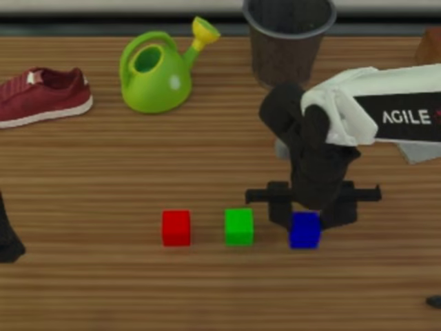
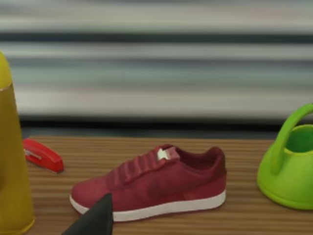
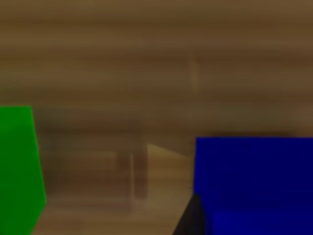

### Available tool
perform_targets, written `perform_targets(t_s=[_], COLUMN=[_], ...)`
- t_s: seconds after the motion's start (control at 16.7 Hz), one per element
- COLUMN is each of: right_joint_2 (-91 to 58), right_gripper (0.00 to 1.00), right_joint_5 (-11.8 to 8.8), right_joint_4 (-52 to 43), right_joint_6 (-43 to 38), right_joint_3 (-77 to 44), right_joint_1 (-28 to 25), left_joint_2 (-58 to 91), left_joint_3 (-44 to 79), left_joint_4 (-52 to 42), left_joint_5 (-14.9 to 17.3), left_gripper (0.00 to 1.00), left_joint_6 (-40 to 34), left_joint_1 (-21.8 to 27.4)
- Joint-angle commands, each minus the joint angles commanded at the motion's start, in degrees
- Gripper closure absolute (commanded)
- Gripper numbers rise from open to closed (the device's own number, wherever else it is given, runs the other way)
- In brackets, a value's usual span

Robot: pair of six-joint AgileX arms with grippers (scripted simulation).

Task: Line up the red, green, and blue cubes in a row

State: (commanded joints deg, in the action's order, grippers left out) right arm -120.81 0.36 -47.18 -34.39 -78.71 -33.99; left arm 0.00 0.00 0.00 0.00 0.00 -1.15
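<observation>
- Since the red cube [image 1: 176,227], green cube [image 1: 238,226] and blue cube [image 1: 304,229] already sit evenly spaced in one row, we judge the lining-up nearly done.
- Our right claw [image 1: 303,219] stands over the blue cube, right of the green; whether it grips or has released, we cannot tell.
- Retreat remains.
- Our left arm [image 1: 8,238] idles far left of the green cube.
- The watering can [image 1: 157,69] stands beyond the green cube.

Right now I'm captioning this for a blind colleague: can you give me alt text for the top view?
Red cube, green cube and blue cube sit in a row on a wooden table, with the right gripper directly over the blue one. Behind them are a maroon shoe, a green watering can and a dark bin.
</observation>
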Motion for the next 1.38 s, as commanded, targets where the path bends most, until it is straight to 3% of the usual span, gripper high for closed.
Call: perform_targets(t_s=[0.3,0.36,0.96,1.38], right_joint_2=[0.0,0.0,0.4,5.5], right_gripper=[0.02,0.00,0.00,0.00], right_joint_5=[0.0,0.0,0.0,0.0], right_joint_4=[0.0,0.0,-1.0,-13.7], right_joint_6=[0.0,0.0,0.0,0.1], right_joint_3=[0.0,0.0,-0.8,-8.0], right_joint_1=[0.0,0.0,0.0,-0.4], left_joint_2=[0.0,0.0,0.0,0.0], left_joint_3=[0.0,0.0,0.0,0.0], left_joint_4=[0.0,0.0,0.0,0.0], left_joint_5=[0.0,0.0,0.0,0.0], left_gripper=[0.00,0.00,0.00,0.00], left_joint_6=[0.0,0.0,0.0,0.0], left_joint_1=[0.0,0.0,0.0,0.0])
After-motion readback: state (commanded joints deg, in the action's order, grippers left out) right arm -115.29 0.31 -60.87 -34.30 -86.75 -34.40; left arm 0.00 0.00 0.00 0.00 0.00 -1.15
